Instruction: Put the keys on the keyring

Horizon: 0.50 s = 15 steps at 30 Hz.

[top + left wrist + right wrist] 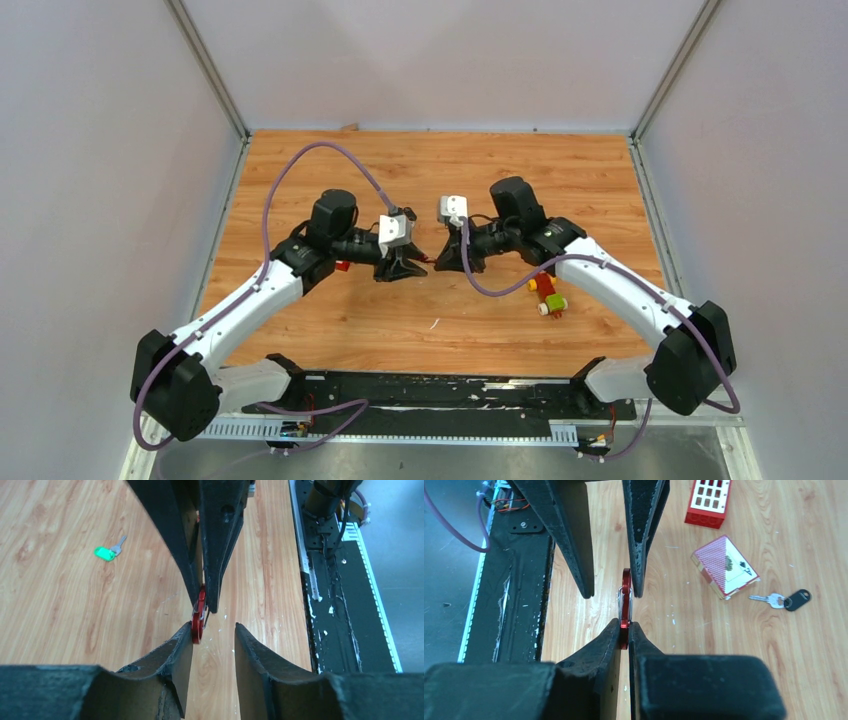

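My right gripper (624, 625) is shut on the red keyring (625, 600) and holds it above the table. It meets my left gripper (400, 266) tip to tip at mid-table. My left gripper (213, 628) is open, and the keyring (198, 616) touches the tip of one of its fingers (186, 635). The green-headed key (106, 553) lies flat on the wood in the left wrist view. The black-headed key (793, 600) lies flat in the right wrist view. The green-headed key is hidden in the top view.
A red-backed card pack (725, 566) lies next to the black key. A red box with white squares (709, 500) sits beyond it. A red-yellow-green toy block cluster (548, 296) lies under the right arm. A black base rail (440, 390) runs along the near edge.
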Available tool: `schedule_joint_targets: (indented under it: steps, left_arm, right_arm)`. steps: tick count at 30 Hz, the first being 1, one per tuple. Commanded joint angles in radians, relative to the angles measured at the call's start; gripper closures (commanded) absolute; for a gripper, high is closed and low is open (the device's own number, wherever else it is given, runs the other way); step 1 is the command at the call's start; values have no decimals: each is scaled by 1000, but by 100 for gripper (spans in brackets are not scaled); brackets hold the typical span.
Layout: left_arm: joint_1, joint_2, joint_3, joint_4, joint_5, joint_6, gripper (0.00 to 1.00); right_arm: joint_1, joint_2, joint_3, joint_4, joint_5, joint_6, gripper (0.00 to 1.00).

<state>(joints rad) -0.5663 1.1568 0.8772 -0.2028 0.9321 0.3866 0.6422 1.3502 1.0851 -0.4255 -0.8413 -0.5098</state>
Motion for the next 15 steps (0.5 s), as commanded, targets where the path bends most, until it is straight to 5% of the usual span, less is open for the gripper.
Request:
schedule_joint_targets:
  steps: [1, 7, 11, 15]
  left_arm:
    - [75, -22, 63, 123, 60, -130, 54]
    - [154, -50, -44, 616, 151, -450, 43]
    - [152, -5, -170, 1166, 136, -818, 40]
    - [139, 80, -250, 1601, 133, -1056, 40]
  right_arm:
    - [-33, -81, -3, 134, 21, 107, 100]
    - [-125, -83, -51, 376, -165, 393, 100]
    - [-129, -85, -121, 577, -209, 501, 100]
    - [-130, -89, -134, 609, -210, 504, 100]
